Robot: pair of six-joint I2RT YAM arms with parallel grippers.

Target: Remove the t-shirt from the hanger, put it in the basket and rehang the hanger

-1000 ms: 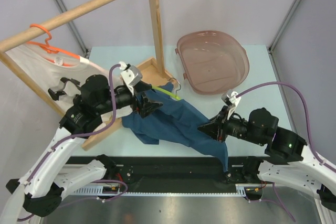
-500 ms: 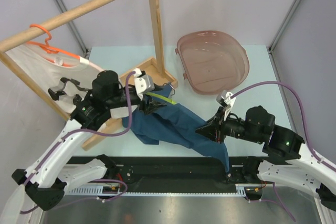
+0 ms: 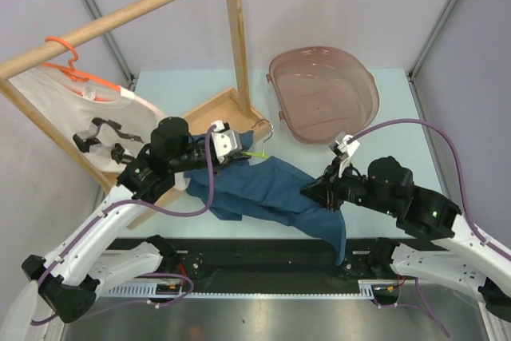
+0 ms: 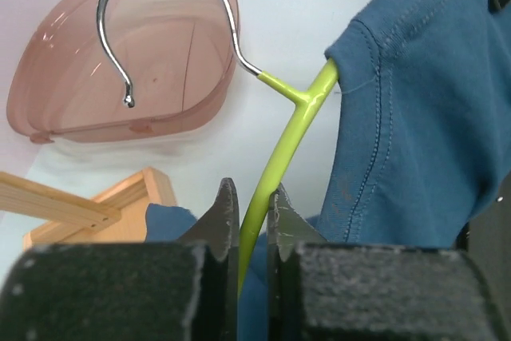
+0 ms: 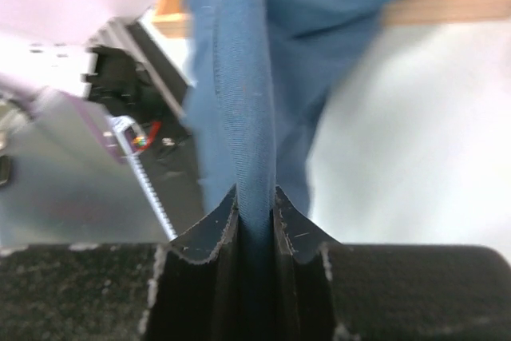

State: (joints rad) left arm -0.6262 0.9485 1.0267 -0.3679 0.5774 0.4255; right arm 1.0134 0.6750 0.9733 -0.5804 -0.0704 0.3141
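Note:
A blue t-shirt (image 3: pixel 263 193) is held up above the table between my grippers, still on a lime-green hanger (image 3: pixel 254 152) whose metal hook (image 4: pixel 172 5) points toward the tub. My left gripper (image 4: pixel 251 205) is shut on the hanger's green arm (image 4: pixel 283 145), just below the neck, and the shirt hangs over the arm's far end. My right gripper (image 5: pixel 255 201) is shut on a fold of the t-shirt (image 5: pixel 247 77) at the shirt's right side. In the top view, the left gripper (image 3: pixel 239 155) and the right gripper (image 3: pixel 315 191) sit at opposite ends of the shirt.
A pink translucent tub (image 3: pixel 323 95) lies at the back right. A wooden clothes rack (image 3: pixel 235 37) stands at the left, its base frame (image 3: pixel 209 109) beside the shirt. A white shirt (image 3: pixel 56 105) hangs from it on an orange hanger (image 3: pixel 72 65).
My left gripper has moved right to the hanger's neck and shut on its green arm. My right gripper has kept its hold on the shirt and stayed nearly in place.

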